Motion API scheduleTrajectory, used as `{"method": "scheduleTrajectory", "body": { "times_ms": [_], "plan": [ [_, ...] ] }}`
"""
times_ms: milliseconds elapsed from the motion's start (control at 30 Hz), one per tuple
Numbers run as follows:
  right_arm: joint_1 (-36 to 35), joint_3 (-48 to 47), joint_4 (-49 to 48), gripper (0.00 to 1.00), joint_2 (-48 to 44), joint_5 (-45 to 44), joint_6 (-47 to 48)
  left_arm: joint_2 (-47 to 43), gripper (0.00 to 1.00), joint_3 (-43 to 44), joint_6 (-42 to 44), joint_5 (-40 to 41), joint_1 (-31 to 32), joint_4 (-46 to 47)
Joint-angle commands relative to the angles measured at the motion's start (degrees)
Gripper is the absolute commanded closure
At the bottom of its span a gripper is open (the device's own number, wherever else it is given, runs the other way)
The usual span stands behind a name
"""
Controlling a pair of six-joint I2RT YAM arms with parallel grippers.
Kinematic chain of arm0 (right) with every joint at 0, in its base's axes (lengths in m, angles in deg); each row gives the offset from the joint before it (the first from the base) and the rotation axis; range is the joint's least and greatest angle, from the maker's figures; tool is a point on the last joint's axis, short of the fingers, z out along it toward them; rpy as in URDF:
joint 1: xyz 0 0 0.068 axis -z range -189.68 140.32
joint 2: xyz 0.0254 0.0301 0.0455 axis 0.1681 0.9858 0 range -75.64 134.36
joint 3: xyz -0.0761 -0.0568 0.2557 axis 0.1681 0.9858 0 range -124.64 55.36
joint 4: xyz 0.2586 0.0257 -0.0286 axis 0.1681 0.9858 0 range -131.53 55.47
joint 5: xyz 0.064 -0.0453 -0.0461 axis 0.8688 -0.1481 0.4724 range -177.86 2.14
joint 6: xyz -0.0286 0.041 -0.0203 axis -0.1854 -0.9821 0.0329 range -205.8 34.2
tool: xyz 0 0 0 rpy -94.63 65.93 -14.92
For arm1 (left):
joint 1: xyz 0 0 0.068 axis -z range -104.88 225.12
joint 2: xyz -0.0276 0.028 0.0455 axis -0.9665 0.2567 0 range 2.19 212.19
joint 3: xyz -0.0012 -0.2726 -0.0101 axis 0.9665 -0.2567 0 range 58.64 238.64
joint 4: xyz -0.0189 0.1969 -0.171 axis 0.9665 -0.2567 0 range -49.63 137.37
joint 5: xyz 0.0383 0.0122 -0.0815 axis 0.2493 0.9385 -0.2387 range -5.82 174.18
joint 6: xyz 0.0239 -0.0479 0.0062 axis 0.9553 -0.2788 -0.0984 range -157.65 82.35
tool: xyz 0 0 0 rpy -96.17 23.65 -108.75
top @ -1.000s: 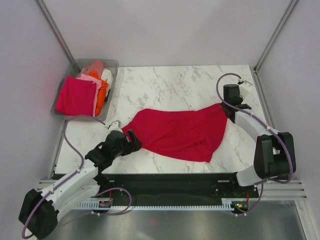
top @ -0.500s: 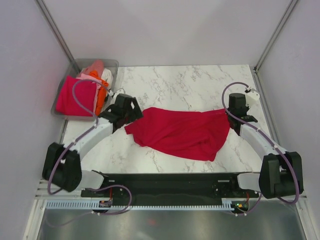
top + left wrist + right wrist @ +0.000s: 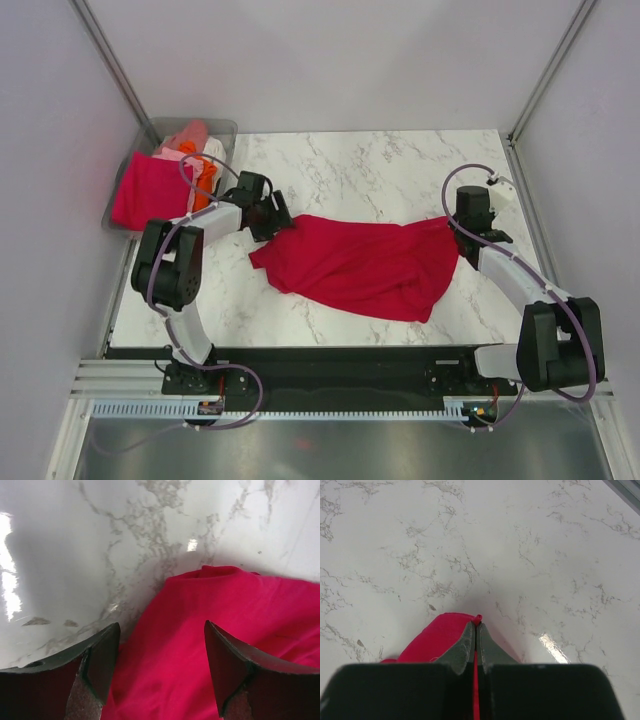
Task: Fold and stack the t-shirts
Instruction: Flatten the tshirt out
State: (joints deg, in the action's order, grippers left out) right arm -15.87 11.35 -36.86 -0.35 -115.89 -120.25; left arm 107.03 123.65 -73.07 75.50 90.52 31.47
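A crimson red t-shirt [image 3: 360, 265] lies crumpled lengthwise across the marble table [image 3: 370, 170]. My left gripper [image 3: 276, 222] stands open over the shirt's far-left corner. In the left wrist view its fingers straddle the edge of the red cloth [image 3: 200, 630], and the left gripper [image 3: 162, 626] has both cloth and bare marble beneath it. My right gripper [image 3: 456, 224] is shut on the shirt's right corner. The right wrist view shows a thin fold of red cloth [image 3: 440, 635] pinched between the tips of the right gripper [image 3: 476, 623].
A clear grey bin [image 3: 228, 125] sits at the back left, just behind my left arm. It holds a magenta shirt [image 3: 150, 190], an orange one [image 3: 204, 180], a pale pink one [image 3: 188, 133] and a white one [image 3: 214, 150]. Metal frame posts rise at both back corners.
My left arm swung from the shirt's near-left end round to its far-left corner, and its jaws have narrowed a little. The right gripper shifted slightly right with its corner.
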Motion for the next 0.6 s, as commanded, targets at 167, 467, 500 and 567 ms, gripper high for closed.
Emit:
{"method": "scheduleTrajectory", "body": {
  "times_ms": [167, 467, 500, 567],
  "plan": [
    [0.0, 0.0, -2.0, 1.00, 0.8, 1.0, -0.2, 1.1, 0.66, -1.0, 2.9, -13.0, 1.3, 9.6],
    [0.1, -4.4, -0.3, 1.00, 2.5, 1.6, 0.4, -3.5, 0.98, 0.7, 4.4, -6.6, 1.0, 6.2],
    [0.2, -6.5, 2.8, 1.00, 3.0, 2.3, 1.2, -4.6, 0.98, 2.7, 4.5, -5.8, 0.7, 4.6],
    [0.3, -13.8, 6.0, 1.00, 4.5, 2.8, 2.0, -5.7, 0.98, 5.3, 4.4, -5.0, 0.3, 3.1]
  ]
}}
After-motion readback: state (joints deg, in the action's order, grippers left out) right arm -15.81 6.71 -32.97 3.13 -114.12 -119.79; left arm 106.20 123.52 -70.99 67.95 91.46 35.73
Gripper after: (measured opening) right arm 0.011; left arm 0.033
